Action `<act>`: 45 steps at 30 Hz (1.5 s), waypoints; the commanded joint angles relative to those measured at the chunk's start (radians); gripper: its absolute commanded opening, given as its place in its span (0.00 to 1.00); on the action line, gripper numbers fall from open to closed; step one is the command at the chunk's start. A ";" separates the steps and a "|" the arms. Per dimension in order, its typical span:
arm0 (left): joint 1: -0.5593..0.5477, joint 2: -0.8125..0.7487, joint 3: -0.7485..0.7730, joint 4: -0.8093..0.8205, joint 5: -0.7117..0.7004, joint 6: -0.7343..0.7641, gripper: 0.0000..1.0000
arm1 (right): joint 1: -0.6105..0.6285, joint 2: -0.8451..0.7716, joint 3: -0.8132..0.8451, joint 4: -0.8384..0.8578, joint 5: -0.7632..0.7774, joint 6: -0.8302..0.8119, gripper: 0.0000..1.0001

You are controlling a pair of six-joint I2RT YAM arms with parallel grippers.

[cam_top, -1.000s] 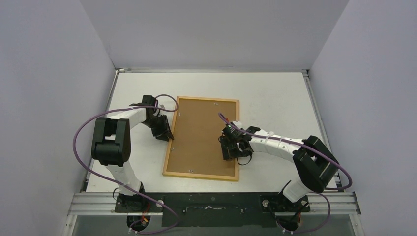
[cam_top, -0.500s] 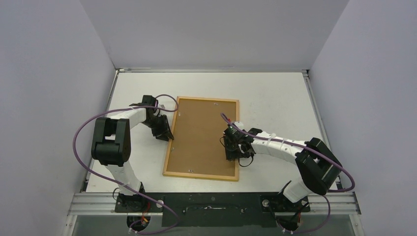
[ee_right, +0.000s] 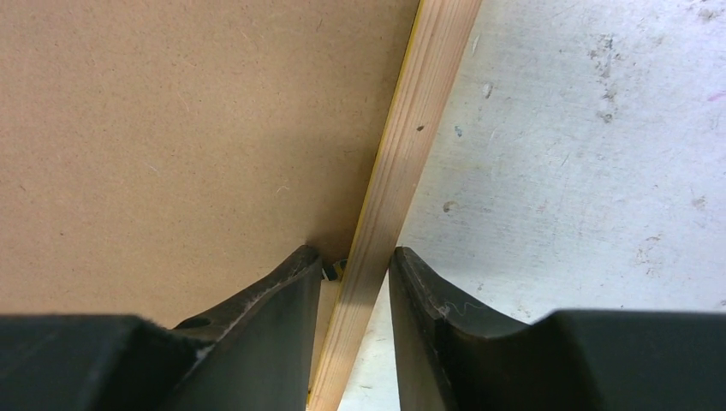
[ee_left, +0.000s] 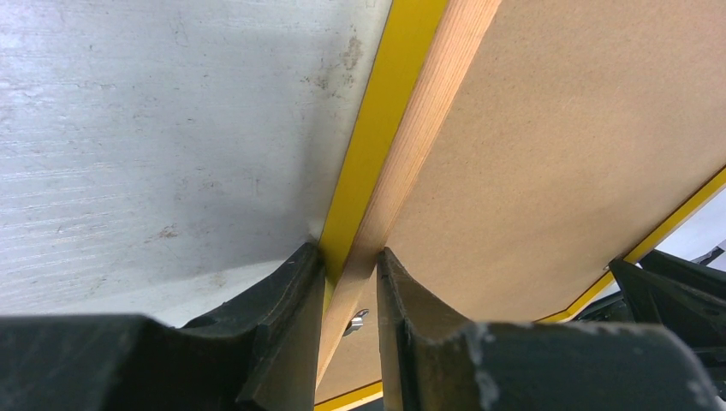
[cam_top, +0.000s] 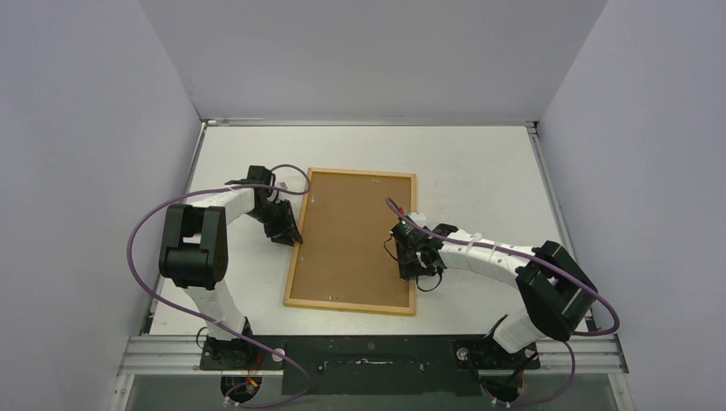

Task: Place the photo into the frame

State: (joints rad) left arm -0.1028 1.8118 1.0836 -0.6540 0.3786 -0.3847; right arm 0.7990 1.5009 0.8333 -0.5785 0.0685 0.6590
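**Ana:** Fingers (ee_left: 278,342) of the left gripper (ee_left: 349,254), how do they stand?

**Ben:** Drawn close, with only the left long rail of the frame (ee_left: 377,128) between them. One finger lies against the rail's yellow outer side and the other sits on the inner side, by the backing board (ee_left: 548,154). A small metal tab (ee_left: 355,322) shows low in the gap between them.

**Ana:** And the right gripper (ee_right: 355,254)?

**Ben:** Much the same. Its fingers (ee_right: 274,317) are narrowing onto the opposite long rail, whose pale wood runs up between them. One finger is on the board side and the other on the table (ee_right: 582,145) side. Something small and dark sits at the inner fingertip; I cannot tell what it is.

**Ana:** Where does the frame lie?

**Ben:** In the overhead view it lies about mid-table, wood-coloured back upward, with its long sides running away from the arm bases. The left gripper holds the left rail around mid-length. The right gripper is closing on the right rail nearer the close end.

**Ana:** What is in the frame?

**Ben:** The brown board fills the whole opening, set inside the four rails, with its plain side up. A few small tabs show along its edges.

**Ana:** And the photo?

**Ben:** It shows in none of the views. Whether it lies under the board, I cannot tell.
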 commanded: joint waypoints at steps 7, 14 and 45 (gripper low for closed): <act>-0.002 0.034 0.006 -0.007 -0.014 -0.004 0.11 | 0.003 -0.013 -0.015 0.012 0.016 -0.001 0.29; -0.003 0.031 0.006 -0.007 -0.014 -0.008 0.11 | 0.003 -0.027 -0.032 0.038 -0.022 -0.030 0.27; -0.089 -0.257 -0.258 0.182 0.046 -0.298 0.00 | -0.166 -0.155 0.086 -0.181 0.147 0.306 0.74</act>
State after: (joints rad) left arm -0.1722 1.6413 0.8673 -0.5636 0.3973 -0.5491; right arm 0.6716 1.4460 0.9047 -0.6487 0.1078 0.8425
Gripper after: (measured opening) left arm 0.235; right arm 0.718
